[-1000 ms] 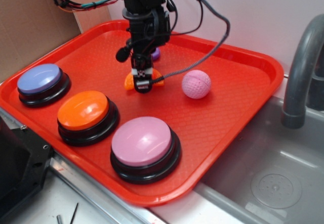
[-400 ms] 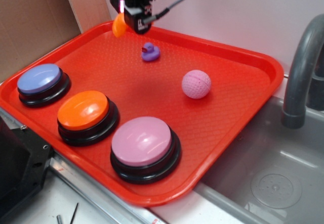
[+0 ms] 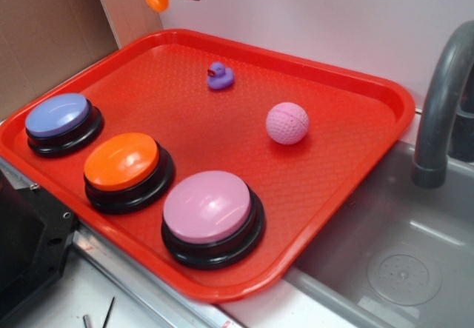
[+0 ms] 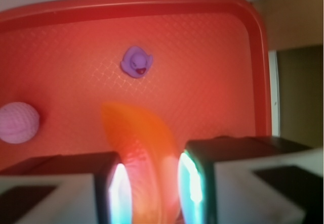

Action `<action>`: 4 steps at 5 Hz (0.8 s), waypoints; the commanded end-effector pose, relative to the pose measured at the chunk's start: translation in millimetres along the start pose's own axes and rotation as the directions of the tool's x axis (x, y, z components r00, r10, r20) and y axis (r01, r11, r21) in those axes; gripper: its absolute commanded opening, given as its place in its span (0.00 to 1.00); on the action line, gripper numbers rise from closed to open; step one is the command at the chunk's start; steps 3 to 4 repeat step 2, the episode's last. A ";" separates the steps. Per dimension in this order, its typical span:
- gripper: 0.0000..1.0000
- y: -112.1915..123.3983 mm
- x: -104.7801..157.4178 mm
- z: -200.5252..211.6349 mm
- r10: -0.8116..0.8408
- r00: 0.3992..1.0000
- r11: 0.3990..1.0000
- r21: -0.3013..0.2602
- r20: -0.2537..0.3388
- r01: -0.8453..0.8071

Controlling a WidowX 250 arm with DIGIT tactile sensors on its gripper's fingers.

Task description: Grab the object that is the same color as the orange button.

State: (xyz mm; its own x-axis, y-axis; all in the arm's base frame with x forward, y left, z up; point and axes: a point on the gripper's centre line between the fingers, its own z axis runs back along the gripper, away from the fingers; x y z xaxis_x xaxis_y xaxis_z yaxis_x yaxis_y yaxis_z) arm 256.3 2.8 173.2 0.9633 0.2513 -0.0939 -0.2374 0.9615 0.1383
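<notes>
You are holding the orange segment (image 4: 144, 158) in the air, high above the back left corner of the red tray (image 3: 355, 84), and in the wrist view it is sitting between the two fingers of the pincer (image 4: 149, 186), which is closed down on it with only the piece's own width between the pads. Much of the crescent is sticking out past the fingertips, so you are gripping it by one end only; being glossy and curved, it is likely to pivot or slide out if you are swinging the arm quickly or easing the squeeze at all. If it is dropping from this height it is probably bouncing, and near the rim it could be leaving the tray toward the cardboard (image 3: 44, 32) behind. Below, the purple duck (image 3: 220, 76) and the pink ball (image 3: 286, 123) are lying well apart from each other on the tray, and the orange button (image 3: 122, 161) is standing between the blue-purple button (image 3: 59, 117) and the pink button (image 3: 209, 208) along the front edge, all clear of the arm.
</notes>
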 end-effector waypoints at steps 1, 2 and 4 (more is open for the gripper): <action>0.00 11.9 -8.7 37.3 -0.005 0.990 0.995 -0.102 0.141 0.020; 0.00 13.3 -8.0 33.9 -0.006 0.984 0.995 -0.095 0.181 0.023; 0.00 13.3 -8.0 33.9 -0.006 0.984 0.995 -0.095 0.181 0.023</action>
